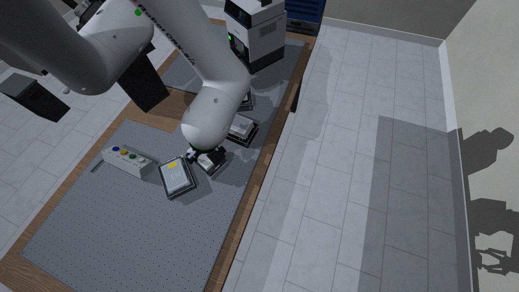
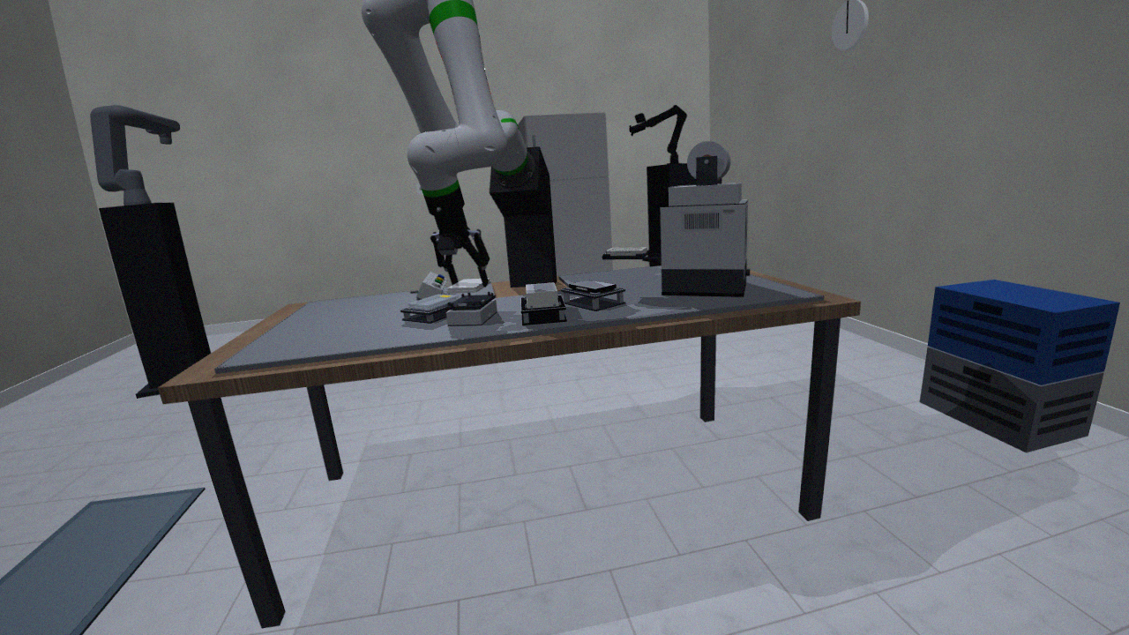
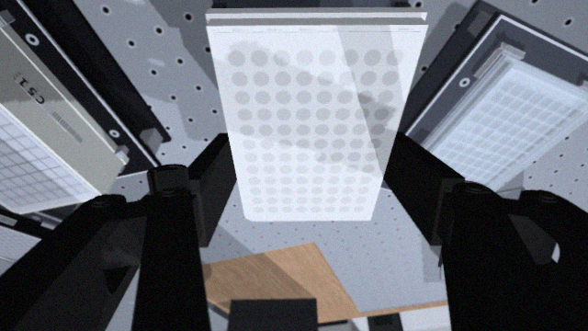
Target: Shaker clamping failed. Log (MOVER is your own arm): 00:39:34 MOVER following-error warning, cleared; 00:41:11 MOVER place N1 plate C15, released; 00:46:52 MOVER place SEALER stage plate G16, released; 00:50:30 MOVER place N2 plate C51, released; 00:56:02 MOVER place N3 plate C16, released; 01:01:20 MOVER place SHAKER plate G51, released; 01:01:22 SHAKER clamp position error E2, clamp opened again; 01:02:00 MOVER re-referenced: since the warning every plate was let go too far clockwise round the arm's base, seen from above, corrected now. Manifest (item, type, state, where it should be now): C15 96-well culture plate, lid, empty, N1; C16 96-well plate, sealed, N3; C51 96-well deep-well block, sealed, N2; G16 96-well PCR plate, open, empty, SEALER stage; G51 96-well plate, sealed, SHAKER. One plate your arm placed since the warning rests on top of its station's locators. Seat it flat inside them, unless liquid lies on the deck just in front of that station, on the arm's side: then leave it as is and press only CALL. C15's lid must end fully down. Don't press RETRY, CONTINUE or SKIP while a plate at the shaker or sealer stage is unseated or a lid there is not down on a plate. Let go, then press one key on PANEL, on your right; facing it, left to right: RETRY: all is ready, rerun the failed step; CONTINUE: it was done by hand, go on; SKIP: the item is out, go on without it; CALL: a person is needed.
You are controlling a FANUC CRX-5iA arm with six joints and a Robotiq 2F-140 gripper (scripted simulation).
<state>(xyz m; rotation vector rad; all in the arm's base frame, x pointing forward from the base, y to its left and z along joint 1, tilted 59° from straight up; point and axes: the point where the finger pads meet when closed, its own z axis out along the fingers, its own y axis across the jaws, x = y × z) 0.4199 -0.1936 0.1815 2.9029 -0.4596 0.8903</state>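
My gripper point(image 3: 310, 155) is shut on a sealed 96-well plate point(image 3: 312, 119), one black finger on each long side. In the overhead view the gripper point(image 1: 206, 156) holds the plate point(image 1: 206, 162) just above the shaker point(image 1: 214, 167). The side view shows the gripper point(image 2: 466, 272) a little above the shaker point(image 2: 472, 310). The lidded culture plate with a yellow label point(image 1: 176, 176) sits on its nest to one side and also shows in the wrist view point(image 3: 501, 124). The deep-well block marked C51 point(image 3: 41, 133) stands on the other side point(image 1: 241, 127).
The key panel point(image 1: 127, 159) with four coloured buttons lies left of the culture plate. Another plate point(image 1: 247, 100) is mostly hidden behind my arm. The sealer point(image 1: 256, 31) stands at the far end. Pale glossy patches point(image 1: 246, 156) lie on the mat toward the table edge.
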